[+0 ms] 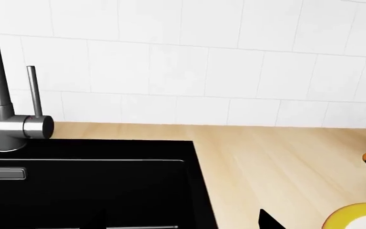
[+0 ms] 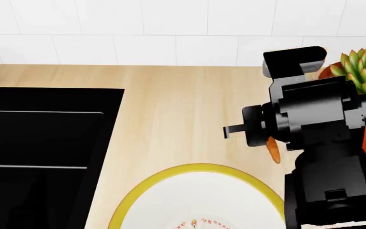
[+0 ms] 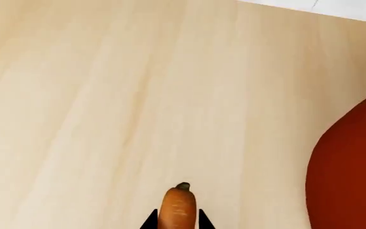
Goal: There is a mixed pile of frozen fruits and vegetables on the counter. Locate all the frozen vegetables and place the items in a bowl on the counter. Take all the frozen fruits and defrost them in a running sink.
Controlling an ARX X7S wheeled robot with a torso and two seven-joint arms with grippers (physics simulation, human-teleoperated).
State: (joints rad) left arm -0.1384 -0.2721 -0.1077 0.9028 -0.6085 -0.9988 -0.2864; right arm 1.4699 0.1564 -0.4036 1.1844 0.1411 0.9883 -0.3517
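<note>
Right end effector grips the carrot above the worktop, just beyond the bowl; next, I'd say, carry it over the bowl and release.

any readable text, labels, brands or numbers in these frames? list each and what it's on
None readable in any view.
Bowl: the small red marks inside its rim are decoration, not letters.
Faucet, sink, plant pot, carrot and right gripper: no markings visible.

light: bright, even | shadows: barely any | focus: sharp | glare: none
</note>
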